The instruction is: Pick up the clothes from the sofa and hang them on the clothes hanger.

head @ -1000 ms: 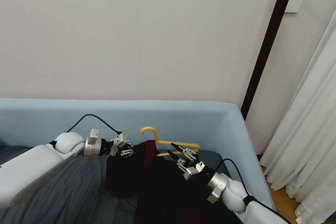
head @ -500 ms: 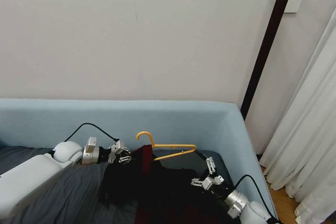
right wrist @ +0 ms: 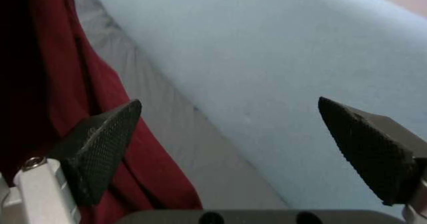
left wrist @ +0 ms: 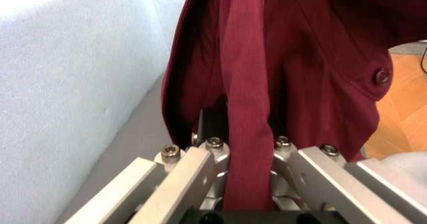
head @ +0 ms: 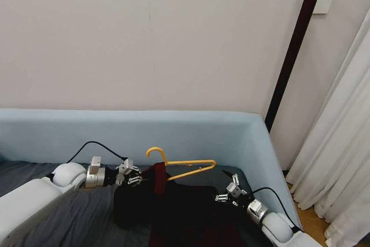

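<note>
A dark red garment (head: 173, 212) lies on the sofa seat, partly draped over a yellow hanger (head: 179, 169) whose hook points up. My left gripper (head: 132, 176) is shut on a fold of the garment (left wrist: 247, 114) at the hanger's left end, cloth pinched between its metal fingers (left wrist: 190, 176). My right gripper (head: 226, 191) sits low beside the garment's right side, open, its black pads (right wrist: 100, 144) wide apart with nothing between them. Red cloth (right wrist: 100, 114) shows beside that gripper.
The light blue sofa back (head: 115, 128) and right armrest (head: 272, 160) enclose the grey seat (head: 69, 218). A dark upright pole (head: 292, 50) stands right of the sofa. White curtains (head: 341, 143) hang at far right, over a wooden floor (head: 309, 215).
My right gripper has let go of the hanger and dropped down to the right, open. The left gripper has drawn left with the cloth, and the hanger's right end has sunk.
</note>
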Robot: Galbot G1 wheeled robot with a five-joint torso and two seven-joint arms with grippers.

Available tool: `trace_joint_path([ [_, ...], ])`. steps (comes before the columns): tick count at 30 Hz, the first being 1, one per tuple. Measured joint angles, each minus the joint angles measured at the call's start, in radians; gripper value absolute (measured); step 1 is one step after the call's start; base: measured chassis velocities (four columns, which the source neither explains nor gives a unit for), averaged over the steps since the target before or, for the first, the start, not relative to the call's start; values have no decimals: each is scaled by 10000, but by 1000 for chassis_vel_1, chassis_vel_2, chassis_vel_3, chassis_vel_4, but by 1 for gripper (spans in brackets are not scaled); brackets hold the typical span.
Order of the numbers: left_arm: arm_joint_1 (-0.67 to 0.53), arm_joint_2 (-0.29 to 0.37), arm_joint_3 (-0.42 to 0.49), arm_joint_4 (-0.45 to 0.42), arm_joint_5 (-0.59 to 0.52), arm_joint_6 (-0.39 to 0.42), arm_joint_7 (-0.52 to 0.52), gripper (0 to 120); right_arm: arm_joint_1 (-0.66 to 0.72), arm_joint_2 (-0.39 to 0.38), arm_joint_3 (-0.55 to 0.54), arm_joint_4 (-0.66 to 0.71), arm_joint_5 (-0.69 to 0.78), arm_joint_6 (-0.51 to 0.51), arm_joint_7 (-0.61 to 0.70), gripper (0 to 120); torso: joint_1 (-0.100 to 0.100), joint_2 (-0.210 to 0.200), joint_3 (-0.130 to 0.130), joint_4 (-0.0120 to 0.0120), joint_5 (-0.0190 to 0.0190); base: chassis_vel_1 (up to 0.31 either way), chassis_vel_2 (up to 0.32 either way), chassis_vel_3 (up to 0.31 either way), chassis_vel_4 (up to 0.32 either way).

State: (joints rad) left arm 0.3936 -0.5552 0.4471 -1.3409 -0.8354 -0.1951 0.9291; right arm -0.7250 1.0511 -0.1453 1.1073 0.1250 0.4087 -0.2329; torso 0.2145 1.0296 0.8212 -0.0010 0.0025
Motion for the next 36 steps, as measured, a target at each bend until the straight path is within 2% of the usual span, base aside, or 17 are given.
trace_joint_path([
  [5, 115, 389, -75, -316, -134, -6, 31, 2, 982, 559, -366, -1503, -494, 74, -757, 100, 1, 0, 0, -2, 2, 0, 0, 0, 0],
  [11, 115, 635, -128, -501, -193, -18, 40, 2, 1567, 920, -587, -2545, -1261, 185, -1250, 100, 1, 0, 0, -5, -1, 0, 0, 0, 0],
  [23, 274, 769, -221, -719, -199, 10, 25, 2, 1918, 1353, -742, -3194, -2618, 504, -1339, 100, 0, 0, 0, -4, 0, 0, 0, 0, 0],
  [27, 32, 773, -121, -751, -199, 38, 35, 2, 2275, 1771, -886, -3924, -3496, 660, -1512, 84, 1, 0, 0, -3, 0, 0, 0, 0, 0],
  [29, -15, 796, -90, -786, -199, 44, 53, 2, 2331, 1856, -877, -4173, -3739, 732, -1600, 81, 1, 0, 0, -4, 0, 0, 0, 0, 0],
  [30, -26, 809, -86, -808, -198, 46, 62, 2, 2358, 1894, -876, -4302, -3815, 760, -1643, 75, 1, 0, 0, -4, 1, 0, 0, 0, 0],
  [33, 53, 843, -128, -819, -198, 46, 77, 2, 2392, 1915, -869, -4501, -3900, 865, -1711, 63, 1, 0, 0, -5, 0, 0, 0, 0, 0],
  [34, 53, 843, -128, -819, -198, 46, 77, 2, 2392, 1915, -869, -4501, -3900, 865, -1711, 63, 1, 0, 0, -5, 0, 0, 0, 0, 0],
  [36, 121, 852, -173, -808, -197, 44, 83, 2, 2388, 1889, -895, -4473, -3877, 903, -1687, 53, 1, 0, 0, -4, 0, 0, 0, 0, 0],
])
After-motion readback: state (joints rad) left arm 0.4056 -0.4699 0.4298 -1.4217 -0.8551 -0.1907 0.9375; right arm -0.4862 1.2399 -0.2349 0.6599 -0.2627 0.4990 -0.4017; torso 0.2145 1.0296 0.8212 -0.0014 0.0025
